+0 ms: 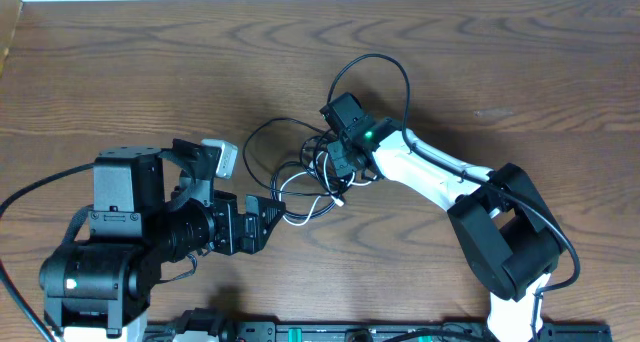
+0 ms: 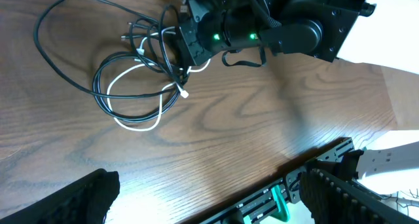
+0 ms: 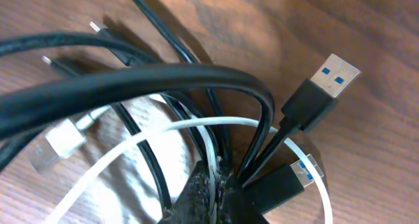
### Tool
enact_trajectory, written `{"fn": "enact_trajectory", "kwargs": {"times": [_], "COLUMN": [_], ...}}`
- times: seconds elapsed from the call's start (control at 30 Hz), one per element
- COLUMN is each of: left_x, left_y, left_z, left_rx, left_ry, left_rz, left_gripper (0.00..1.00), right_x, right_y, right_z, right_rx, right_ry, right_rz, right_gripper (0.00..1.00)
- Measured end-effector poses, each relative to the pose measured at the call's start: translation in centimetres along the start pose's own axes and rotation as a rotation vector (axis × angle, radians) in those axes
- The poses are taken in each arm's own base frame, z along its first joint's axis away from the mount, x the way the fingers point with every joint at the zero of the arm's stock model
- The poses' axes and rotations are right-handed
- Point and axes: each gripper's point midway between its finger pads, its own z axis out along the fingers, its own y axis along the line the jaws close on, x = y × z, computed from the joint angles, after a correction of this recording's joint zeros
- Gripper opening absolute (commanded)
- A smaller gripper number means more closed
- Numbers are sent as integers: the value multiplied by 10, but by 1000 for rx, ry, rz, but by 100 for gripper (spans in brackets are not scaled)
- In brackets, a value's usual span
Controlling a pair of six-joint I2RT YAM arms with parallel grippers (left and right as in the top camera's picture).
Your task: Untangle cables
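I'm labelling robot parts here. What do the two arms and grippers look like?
The left arm and left gripper are bulky and mostly black, with a pale grey box at the wrist. The right arm has a white link between black joints, a green light near the black right gripper, and a black cable running along it.

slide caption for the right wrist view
Right gripper shut on tangled black and white cables, USB plugs fanning out over the table

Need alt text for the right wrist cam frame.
Close-up of the right gripper pinched shut on a tangle of black cables and one white cable on a wooden table. A black USB plug with a blue insert sticks out upper right.
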Motion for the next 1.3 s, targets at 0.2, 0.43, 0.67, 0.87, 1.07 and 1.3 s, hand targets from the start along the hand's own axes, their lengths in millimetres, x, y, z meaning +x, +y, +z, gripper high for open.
{"fn": "enact_trajectory", "kwargs": {"times": [0.2, 0.43, 0.67, 0.87, 1.07, 1.3], "left_x": [0, 0, 0, 0, 0, 5], "left_y": [0, 0, 0, 0, 0, 14], "left_z": [0, 0, 0, 0, 0, -1], "left_rx": [0, 0, 0, 0, 0, -79], "left_ry": [0, 1, 1, 1, 1, 20], "left_rz": [1, 6, 12, 21, 24, 19], "left_gripper": [93, 93, 93, 93, 93, 93], "right_x": [2, -57, -85, -73, -44, -6], "right_y": [-2, 7, -1, -24, -41, -32], "right_z": [-19, -142, -299, -374, -369, -263], "right_rx": [1, -84, -147, -105, -34, -10], "right_ry": [5, -301, -678, -860, -765, -338], "right_rz": [1, -18, -17, 5, 8, -4], "right_gripper": [1, 1, 1, 1, 31, 47]}}
